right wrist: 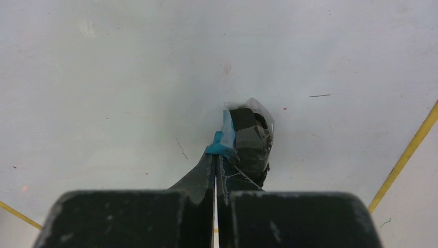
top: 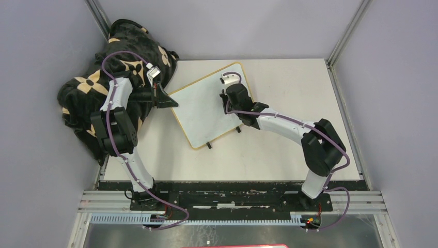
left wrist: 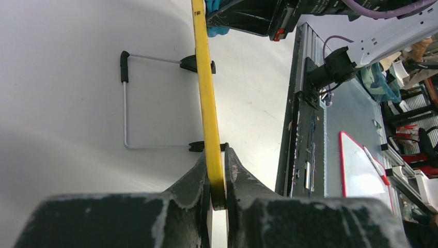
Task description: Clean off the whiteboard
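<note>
- The whiteboard (top: 204, 111) sits propped up and skewed across the middle of the counter (top: 289, 150). Its far-left corner is just beside the flower-print blanket (top: 82, 88).
- The left pincer (left wrist: 217, 173) is clamped on the board's thin yellow frame (left wrist: 206, 88), pinning that edge. I'd say that's the anchor, so don't loosen it or the board will skate under the wiping.
- The right pincer (right wrist: 216, 165) is closed tight on a small dark eraser block (right wrist: 250, 139). The block is wrapped in crinkly clear tape with a blue scrap (right wrist: 222, 142) on one side, and it's pressed onto the board near its middle.
- To do the wiping well, my guess is flat contact, light even pressure and overlapping passes that stop short of the frame.
- The surface looks smooth, glossy and mostly clean, with just a few tiny red specks and hairline marks, so it's probably near done.
- The board is thin and rigid with rounded corners. Underneath there's a bent wire stand (left wrist: 125, 113) with little black feet.
</note>
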Robot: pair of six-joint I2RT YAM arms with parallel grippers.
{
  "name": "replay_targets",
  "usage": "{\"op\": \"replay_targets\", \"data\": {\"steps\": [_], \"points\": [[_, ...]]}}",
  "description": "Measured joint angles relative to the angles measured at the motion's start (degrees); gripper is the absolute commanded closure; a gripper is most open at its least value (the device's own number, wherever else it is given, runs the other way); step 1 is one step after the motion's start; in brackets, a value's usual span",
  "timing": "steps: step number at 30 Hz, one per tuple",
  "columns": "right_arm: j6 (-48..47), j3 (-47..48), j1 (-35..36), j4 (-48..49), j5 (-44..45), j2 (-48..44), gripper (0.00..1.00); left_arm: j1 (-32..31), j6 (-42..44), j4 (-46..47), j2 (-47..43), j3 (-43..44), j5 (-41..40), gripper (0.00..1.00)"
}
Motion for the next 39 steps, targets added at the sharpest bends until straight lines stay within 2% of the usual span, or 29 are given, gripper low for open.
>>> {"op": "replay_targets", "data": {"steps": [4, 11, 19, 24, 29, 35, 39], "points": [[0.1, 0.3, 2.2, 0.0, 1.3, 0.3, 0.99, 0.0, 0.0, 0.0, 0.0, 0.0, 0.0, 0.97], [0.2, 2.9, 11.0, 0.0, 2.5, 3.9, 0.99, 0.1, 0.0, -0.1, 0.0, 0.0, 0.0, 0.97], [-0.7, 10.6, 16.2, -1.5, 0.7, 9.7, 0.99, 0.1, 0.0, 0.0, 0.0, 0.0, 0.0, 0.97], [-2.1, 13.1, 16.1, -3.3, 2.6, 10.3, 0.99, 0.1, 0.0, 0.0, 0.0, 0.0, 0.0, 0.97], [-2.4, 10.7, 14.9, -2.3, 4.2, 9.2, 0.99, 0.1, 0.0, 0.0, 0.0, 0.0, 0.0, 0.97], [-0.7, 1.3, 6.8, -0.7, 4.1, 3.1, 0.99, 0.0, 0.0, 0.1, 0.0, 0.0, 0.0, 0.97], [-0.4, -0.9, 1.4, -0.8, 4.7, 1.5, 0.99, -0.1, 0.0, 0.1, 0.0, 0.0, 0.0, 0.97]]}}
